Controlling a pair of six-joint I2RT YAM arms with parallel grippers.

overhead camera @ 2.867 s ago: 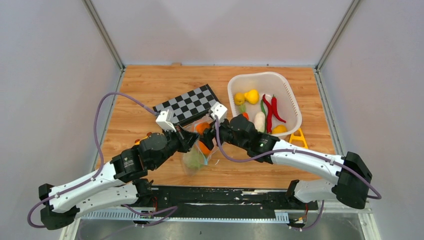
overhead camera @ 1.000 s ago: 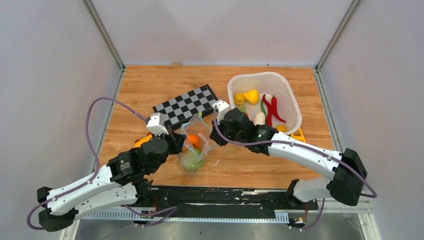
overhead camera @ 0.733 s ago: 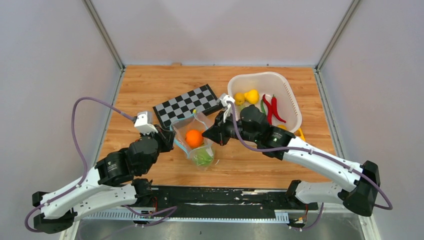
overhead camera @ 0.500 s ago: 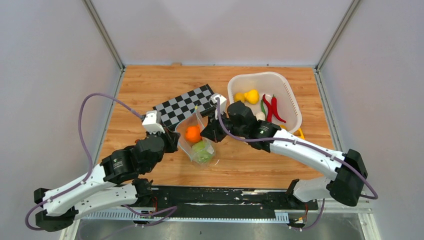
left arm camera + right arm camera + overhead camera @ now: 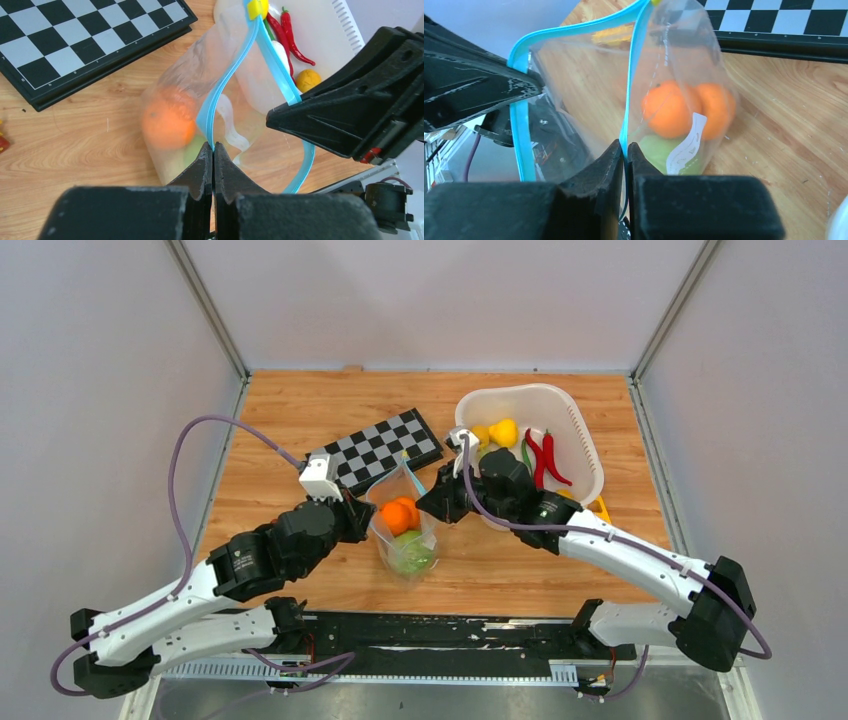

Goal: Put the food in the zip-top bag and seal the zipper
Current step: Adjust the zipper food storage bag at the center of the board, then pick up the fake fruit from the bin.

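1. Several pieces of food are not yet bagged. The basket (image 5: 572, 430) at the back right of the worktop (image 5: 300, 410) holds yellow pears (image 5: 503, 431), red peppers (image 5: 546, 458) and more, part hidden by the right arm.
2. One bag (image 5: 398, 488) stands upright just in front of the chessboard (image 5: 375, 448), hung between the two hands with its mouth up and gaping. Whether its base rests on the worktop I cannot tell.
3. Both hands have their fingers pressed together. The left hand (image 5: 213, 150) is clamped on one lip of the mouth. The right hand (image 5: 625, 147) is clamped on the opposite lip, so the opening is spread between them.
4. Two kinds of food are inside. An orange (image 5: 669, 110) sits low in the bag, possibly with a second beside it, and a green cabbage (image 5: 654, 150) lies beneath.
5. No part of the zipper (image 5: 519, 130) is sealed. Its two blue strips bow well apart, and the yellow slider (image 5: 255, 8) is parked at the far end.
6. Roughly the first part of the loading looks done. The basket's contents must go in next, and closing the zipper comes last.
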